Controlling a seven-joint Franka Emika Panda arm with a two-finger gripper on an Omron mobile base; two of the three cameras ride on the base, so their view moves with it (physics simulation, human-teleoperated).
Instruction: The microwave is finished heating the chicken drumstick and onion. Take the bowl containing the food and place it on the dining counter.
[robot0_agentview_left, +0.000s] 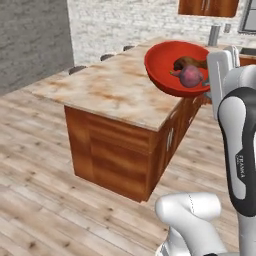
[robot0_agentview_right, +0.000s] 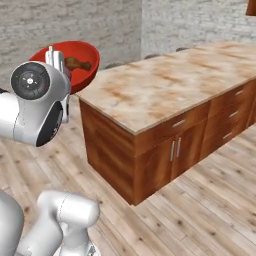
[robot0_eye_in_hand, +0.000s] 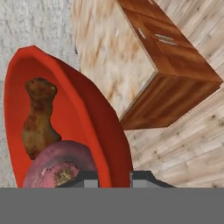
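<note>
Left base view looks over a long desk with a marbled beige-and-rust stone top, smooth and flat, squared at its near corner and resting on a glossy brown wood base with panelled doors and thin metal handles. Dark round stools peek up along its far edge. The floor is laid in pale, weathered wood planks, and the walls behind are whitewashed brick, with a flat grey panel to the left and a brown wooden cabinet hanging high at the right. A glossy red bowl, round and shallow with a wide rim, hangs in the air by the near right corner of the desk, tilted so its inside faces the camera. In it lie a brown, lumpy drumstick and a smooth, round, pinkish-purple onion, touching each other at the low side. From the right base view the bowl sits off the left end of the desk, just beyond the stone edge and above the plank floor, with the white arm in front of it. In the hand view the pincer is closed on the bowl's rim, one dark tip inside and one outside the red wall, with the onion pressed close to the inner tip and the drumstick above it.
</note>
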